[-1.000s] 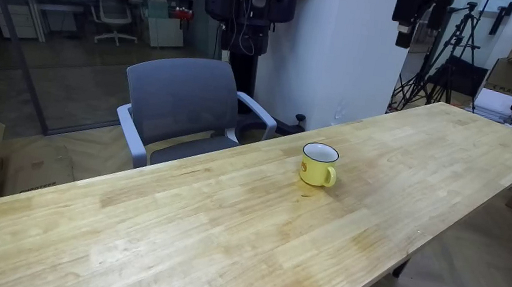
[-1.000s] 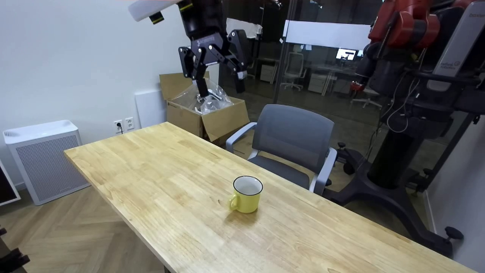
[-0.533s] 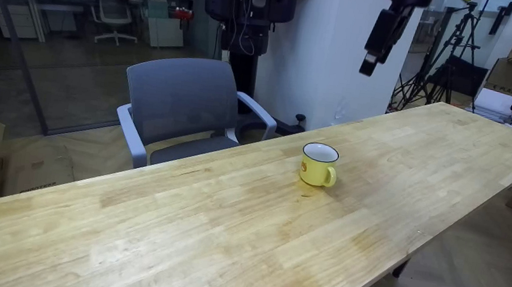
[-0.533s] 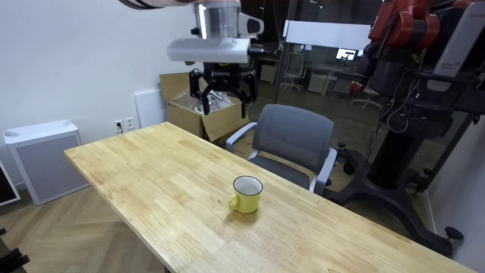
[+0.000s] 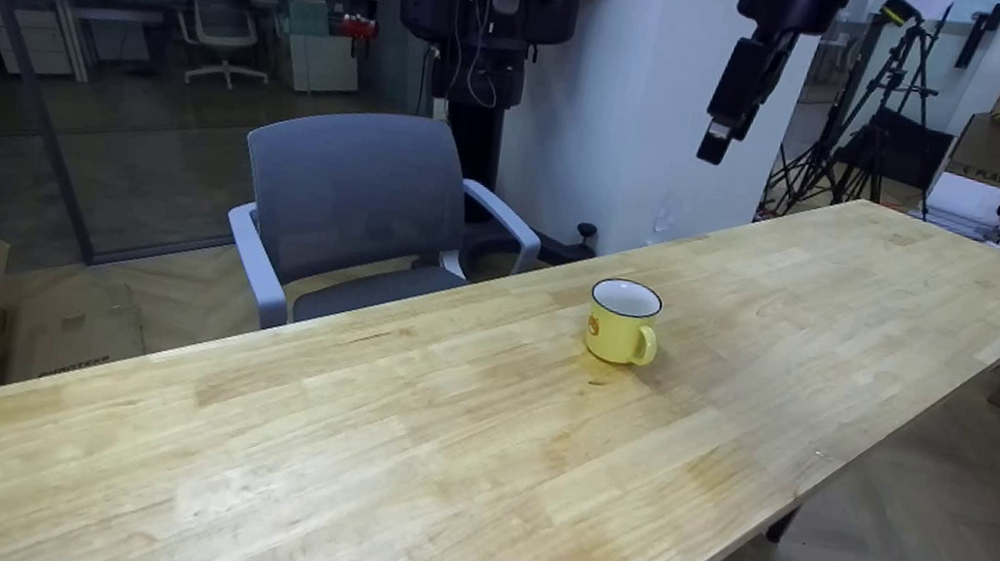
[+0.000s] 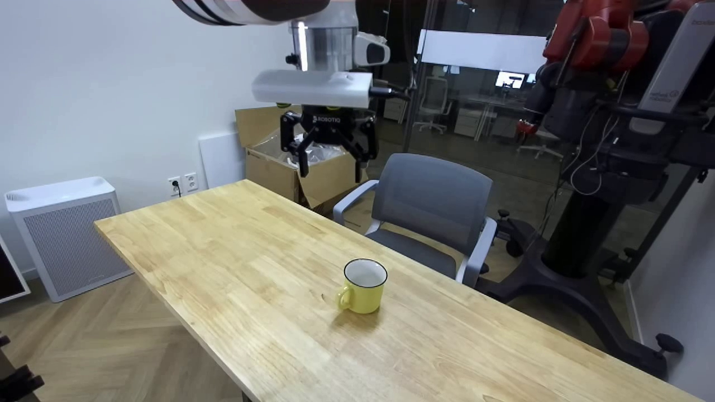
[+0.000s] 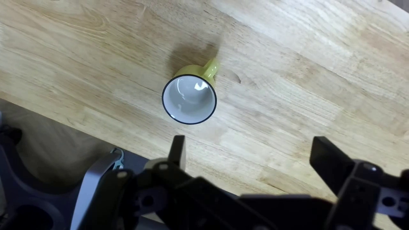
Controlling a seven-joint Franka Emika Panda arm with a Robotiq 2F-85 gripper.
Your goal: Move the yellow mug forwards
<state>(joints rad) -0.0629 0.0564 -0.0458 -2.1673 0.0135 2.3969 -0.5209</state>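
The yellow mug [image 5: 614, 336] stands upright on the wooden table [image 5: 318, 460], near the edge on the chair's side. It also shows in an exterior view [image 6: 366, 298], with its white inside, dark rim and side handle. In the wrist view the mug [image 7: 189, 99] is seen from above, ahead of the left fingertip, with its handle pointing away from the fingers. My gripper [image 6: 330, 174] is open and empty. It points down, well above the table and apart from the mug. The gripper also shows side-on in an exterior view [image 5: 712, 149] and in the wrist view [image 7: 249, 140].
A grey office chair [image 6: 433, 204] stands against the table's long edge. A large red and black robot [image 6: 609, 47] stands behind it. An open cardboard box [image 6: 335, 181] with plastic wrapping is beyond the table's far end. An air purifier [image 6: 72, 240] stands by the wall.
My gripper has come down and swung from tilted to pointing straight down, mostly in the first half second, then a little lower. It stays open. The mug has not moved.
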